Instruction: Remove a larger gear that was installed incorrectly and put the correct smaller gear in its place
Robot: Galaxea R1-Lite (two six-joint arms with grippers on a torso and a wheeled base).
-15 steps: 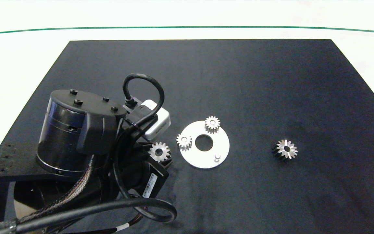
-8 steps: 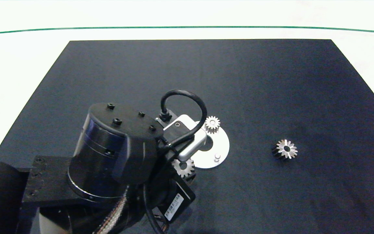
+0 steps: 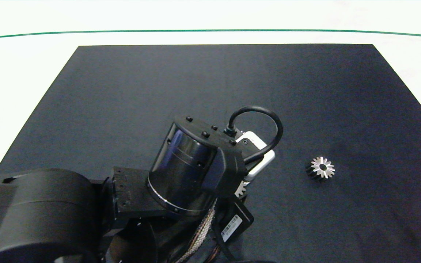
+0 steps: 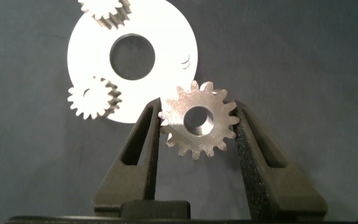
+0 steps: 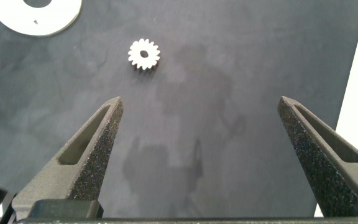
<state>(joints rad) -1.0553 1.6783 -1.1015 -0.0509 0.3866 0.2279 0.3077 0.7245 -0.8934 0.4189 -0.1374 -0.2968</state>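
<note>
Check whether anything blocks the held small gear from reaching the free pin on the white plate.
Nothing visible does. The left gripper holds the smaller gear just off the white plate; its bare pin stands clear of the two seated gears.

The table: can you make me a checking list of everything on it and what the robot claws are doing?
Surface: black mat on a white table.
Job's things: smaller gear held near the white disc; larger gear lying alone on the mat.
Clutter: two more small gears on the disc.
Grippers: left gripper jaws shut on the smaller gear; right gripper jaws open, empty.
Cables: black loop on the left wrist.
Surroundings: green line across the table.
</note>
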